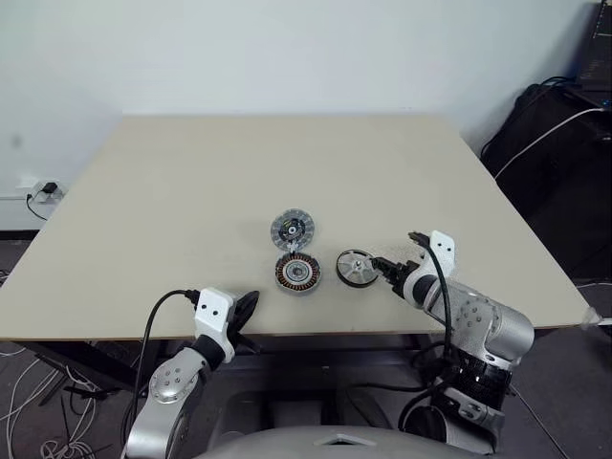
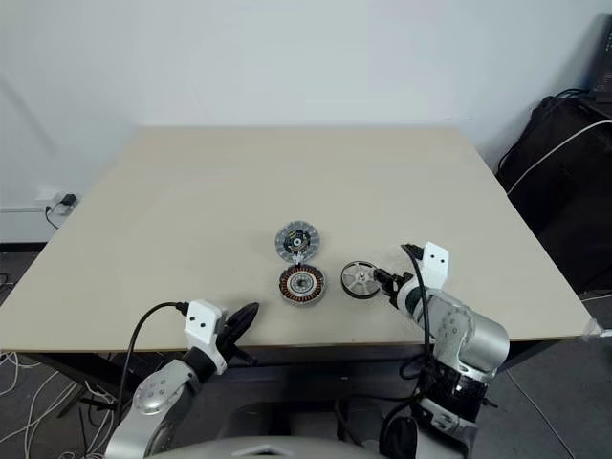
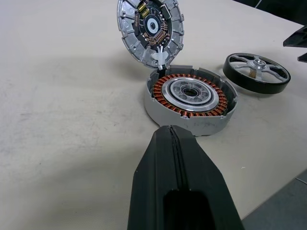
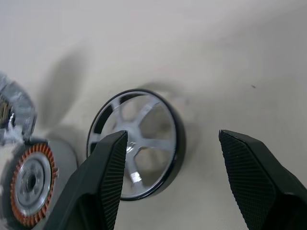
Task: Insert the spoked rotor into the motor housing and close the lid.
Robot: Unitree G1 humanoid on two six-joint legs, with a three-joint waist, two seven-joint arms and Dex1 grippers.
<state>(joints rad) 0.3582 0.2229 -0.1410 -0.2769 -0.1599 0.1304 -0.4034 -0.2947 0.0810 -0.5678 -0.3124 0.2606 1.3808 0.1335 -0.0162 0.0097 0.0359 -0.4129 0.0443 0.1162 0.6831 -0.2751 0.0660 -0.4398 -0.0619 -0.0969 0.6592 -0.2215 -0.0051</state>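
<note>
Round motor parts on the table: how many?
3: the lid farthest back, the motor housing directly in front of it, and the spoked rotor beside the housing, at the right gripper.

Lab or office corner, bare beige table (image 1: 191,191), white wall (image 1: 287,48), cables (image 1: 535,143)

Bright, even light; soft shadows; right wrist view blurred.

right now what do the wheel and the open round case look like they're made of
Wheel: probably metal, a glossy black rim around bright silver spokes that catch the light. Case: likely cast metal, matte silver-grey shell, holding a ring of copper-coloured wire coils around a shiny steel-looking centre.
</note>
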